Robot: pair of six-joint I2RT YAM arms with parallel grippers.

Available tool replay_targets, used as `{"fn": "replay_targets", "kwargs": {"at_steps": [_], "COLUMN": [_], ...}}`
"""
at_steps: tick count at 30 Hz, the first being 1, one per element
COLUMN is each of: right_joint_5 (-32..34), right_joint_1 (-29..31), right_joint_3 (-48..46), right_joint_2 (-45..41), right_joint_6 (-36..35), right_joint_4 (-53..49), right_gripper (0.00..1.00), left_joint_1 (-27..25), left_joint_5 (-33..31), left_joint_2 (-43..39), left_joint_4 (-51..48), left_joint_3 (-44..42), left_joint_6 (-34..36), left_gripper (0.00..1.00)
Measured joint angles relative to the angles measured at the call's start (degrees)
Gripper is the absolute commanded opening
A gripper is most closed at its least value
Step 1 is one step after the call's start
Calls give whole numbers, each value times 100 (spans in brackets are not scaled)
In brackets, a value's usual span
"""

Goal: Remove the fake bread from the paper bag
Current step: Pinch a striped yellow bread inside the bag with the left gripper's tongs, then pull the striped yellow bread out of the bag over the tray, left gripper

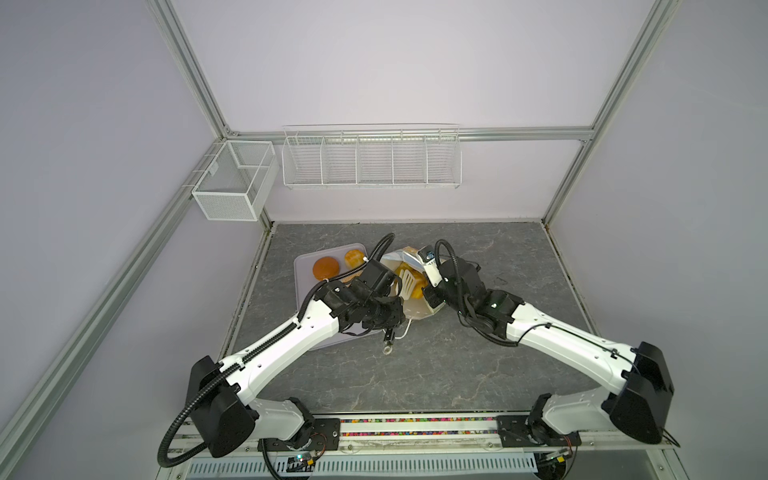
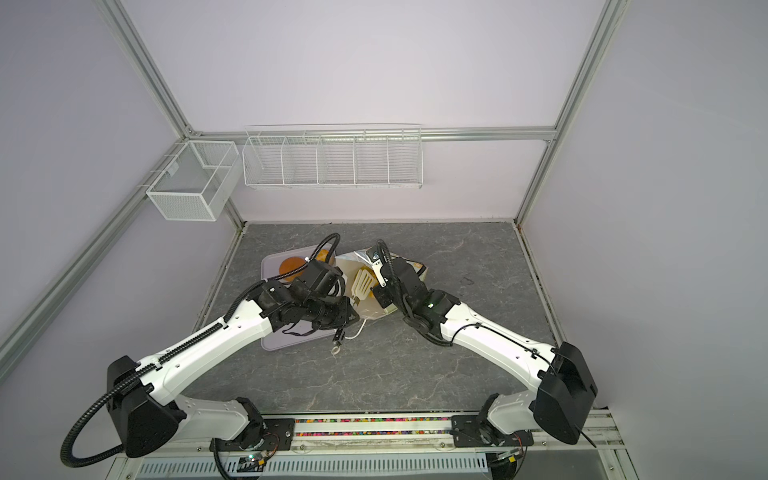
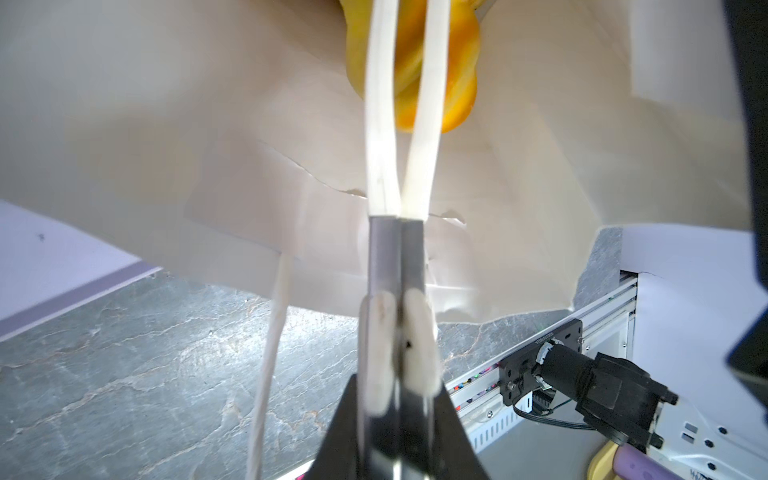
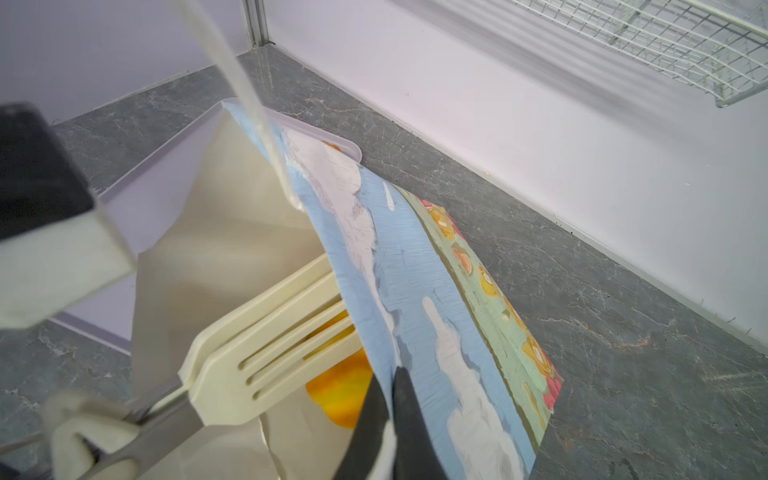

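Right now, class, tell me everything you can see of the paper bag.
The paper bag is crumpled paper, white inside, printed outside with blue sky, clouds and a green flowery field. It lies tipped on the grey table by the lavender tray, mouth open. The right tool pinches its upper rim; a white cord handle leaves that rim. Cream tongs reach inside to an orange bread. Its lower rim looks creased or torn.
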Motion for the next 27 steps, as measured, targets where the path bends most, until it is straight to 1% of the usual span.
{"fn": "replay_targets", "kwargs": {"at_steps": [11,27], "right_joint_5": [39,111], "right_joint_1": [-238,-358], "right_joint_3": [378,643], "right_joint_2": [61,212], "right_joint_6": [-219,-304], "right_joint_4": [-269,-470], "right_gripper": [7,7], "left_joint_1": [11,17], "left_joint_5": [-114,-245], "left_joint_2": [184,22], "left_joint_4": [-492,-1174], "left_joint_3": [951,1270], "left_joint_6": [726,1213], "left_gripper": [0,0]}}
